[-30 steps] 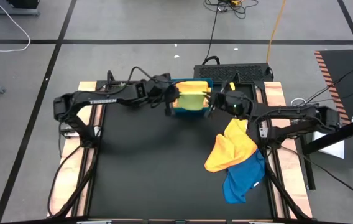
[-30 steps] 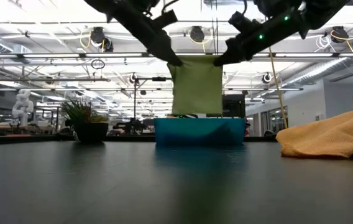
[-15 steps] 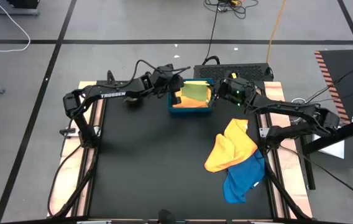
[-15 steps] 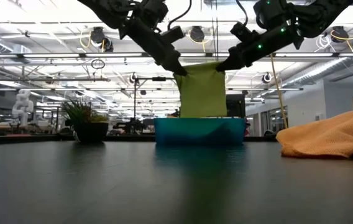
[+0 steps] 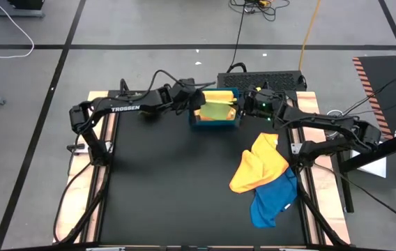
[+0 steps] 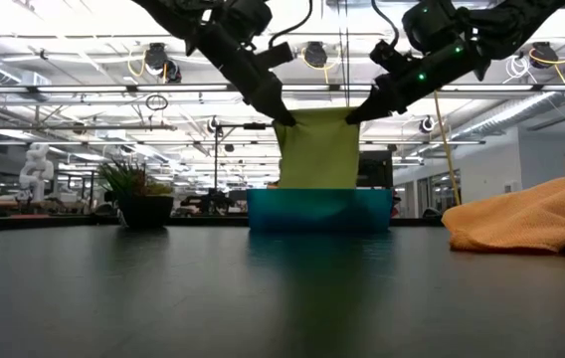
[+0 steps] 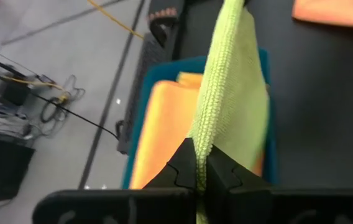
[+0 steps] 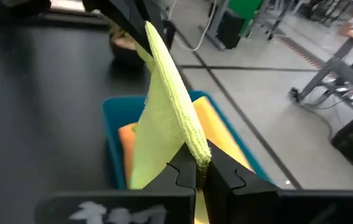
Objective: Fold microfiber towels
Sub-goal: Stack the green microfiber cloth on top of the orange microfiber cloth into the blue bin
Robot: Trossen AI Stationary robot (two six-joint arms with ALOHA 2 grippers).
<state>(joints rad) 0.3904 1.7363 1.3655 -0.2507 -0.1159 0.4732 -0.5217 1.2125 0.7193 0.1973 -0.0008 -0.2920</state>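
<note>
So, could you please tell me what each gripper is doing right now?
Left gripper: shut on the green towel.
Right gripper: shut on the green towel.

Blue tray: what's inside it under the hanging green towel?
Inside the blue tray lies an orange towel. The green towel hangs over part of it, hiding the rest.

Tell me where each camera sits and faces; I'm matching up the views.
High: overhead, straight down; both arms, table.
Low: table height, level; both arms holding the green towel over the blue tray.
Left wrist: left end effector pinching the towel.
Right wrist: right end effector pinching it.
All four share the towel and tray.
</note>
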